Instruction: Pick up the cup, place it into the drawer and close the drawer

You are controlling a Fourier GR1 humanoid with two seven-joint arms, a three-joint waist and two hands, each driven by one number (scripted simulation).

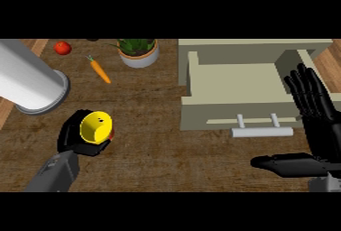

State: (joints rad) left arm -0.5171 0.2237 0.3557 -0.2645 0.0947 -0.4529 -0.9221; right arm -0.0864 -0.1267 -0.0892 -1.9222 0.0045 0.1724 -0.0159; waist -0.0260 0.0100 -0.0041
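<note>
We hold the yellow cup (96, 126) in our curled left hand (69, 136), well left of the open drawer (214, 113), our right hand (318, 118) resting straight-fingered beside it; placing and closing remain.

Grey forearm (53, 173), black left hand (71, 135), black right hand (313, 117) (segmented fingers (307, 90))

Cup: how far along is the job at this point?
Done: the left hand is curled round the yellow cup, over the counter left of the drawer. In hand: moving the cup across to the drawer, which stands open with nothing showing inside. Left: set the cup in, let go, and push the drawer shut. The right hand is open at the drawer's right side.
</note>
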